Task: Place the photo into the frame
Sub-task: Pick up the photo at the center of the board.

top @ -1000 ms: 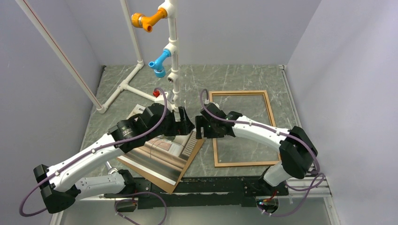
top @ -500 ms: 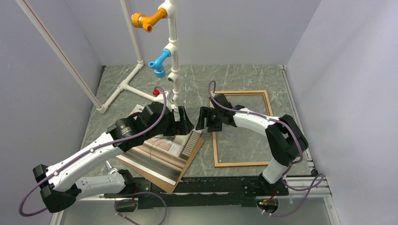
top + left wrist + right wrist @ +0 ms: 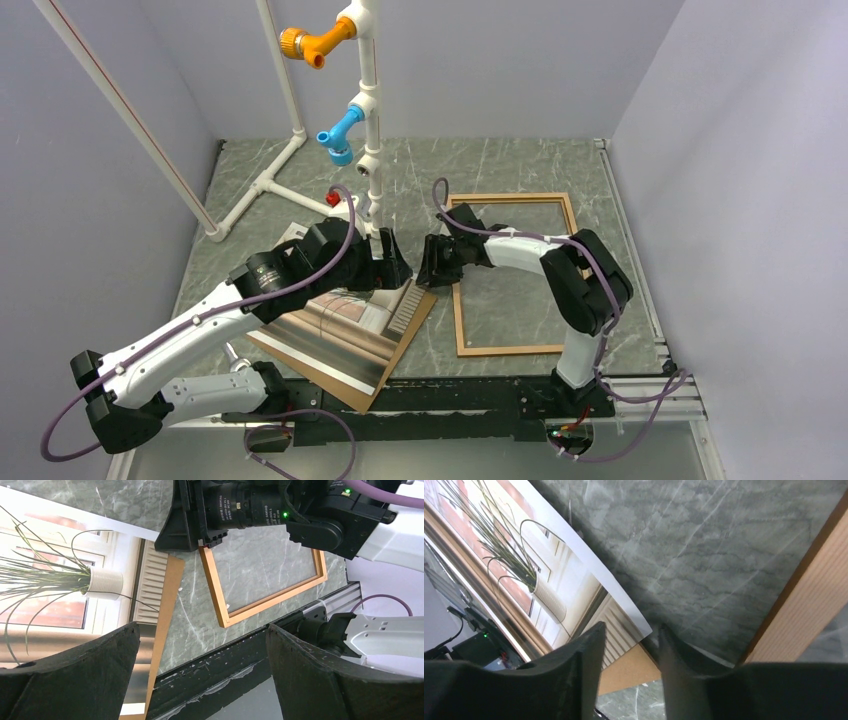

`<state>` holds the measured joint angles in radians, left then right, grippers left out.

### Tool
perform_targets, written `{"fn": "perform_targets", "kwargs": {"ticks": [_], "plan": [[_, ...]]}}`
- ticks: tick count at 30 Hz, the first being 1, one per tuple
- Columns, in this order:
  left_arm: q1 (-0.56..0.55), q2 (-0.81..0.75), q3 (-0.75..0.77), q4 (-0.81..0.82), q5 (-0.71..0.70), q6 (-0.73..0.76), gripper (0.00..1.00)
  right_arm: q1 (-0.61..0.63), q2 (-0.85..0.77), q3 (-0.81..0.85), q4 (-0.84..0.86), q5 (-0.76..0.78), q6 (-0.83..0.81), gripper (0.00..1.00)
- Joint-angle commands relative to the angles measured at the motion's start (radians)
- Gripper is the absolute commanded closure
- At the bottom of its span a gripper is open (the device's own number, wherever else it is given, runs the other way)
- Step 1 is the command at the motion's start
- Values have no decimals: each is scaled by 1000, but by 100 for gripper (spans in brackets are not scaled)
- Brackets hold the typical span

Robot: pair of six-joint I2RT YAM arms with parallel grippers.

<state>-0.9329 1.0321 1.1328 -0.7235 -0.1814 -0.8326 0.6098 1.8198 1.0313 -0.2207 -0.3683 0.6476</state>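
The photo (image 3: 350, 325), a print of a spiky potted plant, lies face up on a brown backing sheet (image 3: 414, 316) left of centre. It also shows in the left wrist view (image 3: 60, 580) and the right wrist view (image 3: 549, 580). The frame (image 3: 510, 198) lies flat to its right, empty, and its wooden rail shows from both wrists (image 3: 212, 587) (image 3: 819, 610). My right gripper (image 3: 430, 268) sits low at the photo's right corner. Its jaws (image 3: 629, 652) stand narrowly apart with that corner in the gap. My left gripper (image 3: 392, 270) hovers above the same end, wide open (image 3: 202, 672) and empty.
A white pipe stand (image 3: 368, 120) with orange, blue and red fittings rises at the back, close behind both grippers. A black rail (image 3: 470, 395) runs along the near table edge. Grey walls close in both sides.
The right gripper's jaws have narrowed around the photo's corner, and the right arm's elbow has swung in toward the frame. The left arm and the photo have not moved.
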Motion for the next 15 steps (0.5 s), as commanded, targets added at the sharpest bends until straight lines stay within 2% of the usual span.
{"fn": "perform_targets", "kwargs": {"ticks": [1, 7, 15], "plan": [[3, -6, 39, 4, -1, 7, 1, -7, 32, 16, 62, -19, 4, 60], [2, -4, 43, -4, -6, 9, 1, -19, 24, 11, 57, 0, 10, 99], [3, 19, 44, -13, -15, 7, 1, -18, -127, 1, -8, 34, -8, 100]]}}
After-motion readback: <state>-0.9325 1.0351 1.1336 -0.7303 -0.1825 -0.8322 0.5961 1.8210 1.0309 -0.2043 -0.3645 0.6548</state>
